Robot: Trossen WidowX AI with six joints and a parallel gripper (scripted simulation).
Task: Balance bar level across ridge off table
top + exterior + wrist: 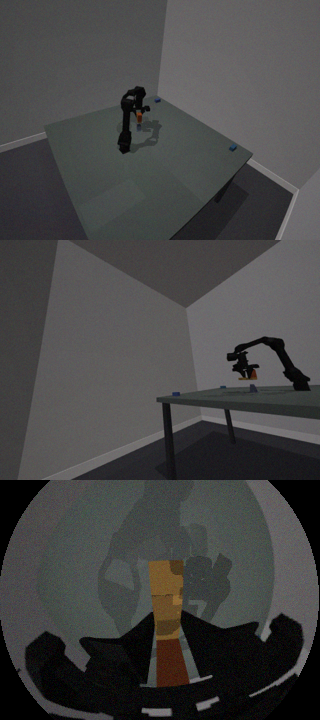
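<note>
Hanging above the desk [232, 401], the orange bar [248, 378] sits clamped between the fingers [246, 373], which are partly closed and gripping it firmly. In the exterior view the bar looks roughly level and well clear of the desk surface, with the small grey-blue ridge [253, 388] standing on the desk just below and slightly to one side of it. The pickup and carry therefore look done; what remains, as I judge it, is centring the bar over the ridge, lowering it until it rests balanced, and letting go.

From the wrist view the bar [167, 600] runs away from the camera, and the ridge is hidden beneath it or lost in the arm's shadow. In the top view the ridge [139, 127] is dim and small, so its exact offset from the bar [139, 117] is hard to judge. Two small blue blocks [232, 147] sit at the desk edges.
</note>
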